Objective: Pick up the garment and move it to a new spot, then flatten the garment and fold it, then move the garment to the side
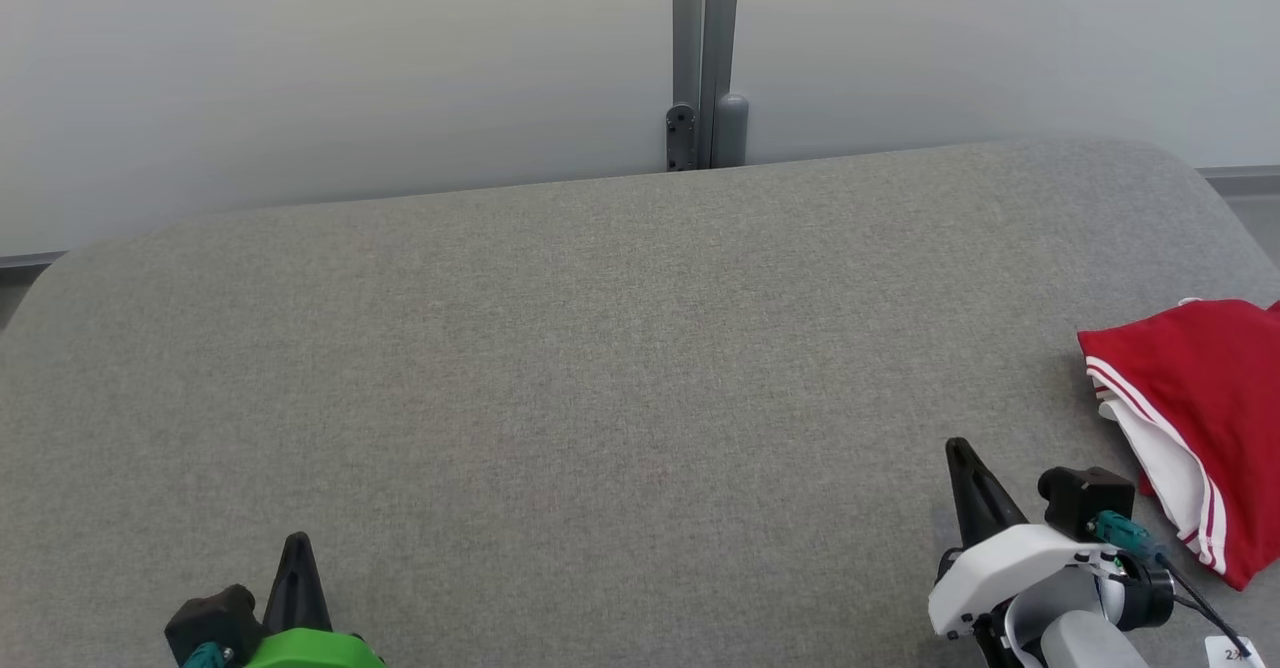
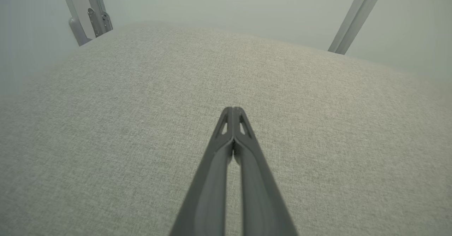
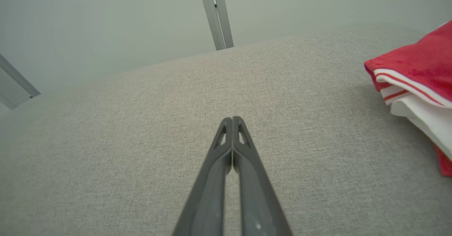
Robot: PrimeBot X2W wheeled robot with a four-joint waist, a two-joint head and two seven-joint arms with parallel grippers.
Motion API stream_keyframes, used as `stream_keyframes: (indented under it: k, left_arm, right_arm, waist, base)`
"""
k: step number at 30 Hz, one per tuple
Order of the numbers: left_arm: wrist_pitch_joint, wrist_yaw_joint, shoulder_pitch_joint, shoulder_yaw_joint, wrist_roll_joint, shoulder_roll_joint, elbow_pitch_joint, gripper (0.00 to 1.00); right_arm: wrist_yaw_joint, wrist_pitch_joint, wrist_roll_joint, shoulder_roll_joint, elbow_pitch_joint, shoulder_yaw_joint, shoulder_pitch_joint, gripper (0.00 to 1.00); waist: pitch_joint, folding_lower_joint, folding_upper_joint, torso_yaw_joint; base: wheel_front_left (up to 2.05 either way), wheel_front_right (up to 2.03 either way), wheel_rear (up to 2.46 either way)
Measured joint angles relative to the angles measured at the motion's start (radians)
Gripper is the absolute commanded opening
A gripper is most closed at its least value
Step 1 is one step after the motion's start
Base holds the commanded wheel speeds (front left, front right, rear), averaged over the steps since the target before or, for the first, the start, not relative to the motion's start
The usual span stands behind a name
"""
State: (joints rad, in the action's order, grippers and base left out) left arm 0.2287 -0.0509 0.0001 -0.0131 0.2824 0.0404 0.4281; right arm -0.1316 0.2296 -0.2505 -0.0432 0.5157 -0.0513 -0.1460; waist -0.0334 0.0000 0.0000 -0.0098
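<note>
The left fingers (image 1: 297, 573) are observed at the lower left of the head view, and in the left wrist view the left fingers (image 2: 220, 158) are seen pressed together to the tips, with nothing held between them. The right fingers (image 1: 972, 493) are observed at the lower right of the head view; in the right wrist view the right fingers (image 3: 219, 169) are likewise found fully closed and empty. Both pairs are held over bare grey fabric of the surface (image 1: 600, 348). The garment (image 1: 1200, 418), red with white bands and thin red and white stripes along its edges, is found lying on the surface at the far right, partly cut off by the frame edge, to the right of the right fingers and apart from them. In the right wrist view the garment (image 3: 416, 77) is seen in layers, red over white. A grey metal post (image 1: 705, 58) is noted behind the surface against a pale wall (image 1: 300, 68).
</note>
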Motion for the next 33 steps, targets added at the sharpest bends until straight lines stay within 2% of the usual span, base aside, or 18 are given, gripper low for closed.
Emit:
stream_keyframes:
  k: [16, 33]
  left_arm:
    - [-0.066, 0.038, -0.006, -0.016, 0.285, 0.000, -0.041, 0.00]
    - [-0.131, 0.070, -0.025, -0.034, 0.530, 0.001, -0.075, 0.00]
  right_arm:
    - [0.000, -0.068, -0.287, 0.000, -0.061, 0.029, 0.003, 0.00]
    - [0.000, -0.132, -0.539, -0.001, -0.110, 0.061, 0.013, 0.00]
  waist:
    - [0.005, 0.0000, 0.0000, 0.001]
    - [0.010, 0.0000, 0.0000, 0.003]
  base:
    - [0.00, 0.00, 0.00]
    - [0.00, 0.00, 0.00]
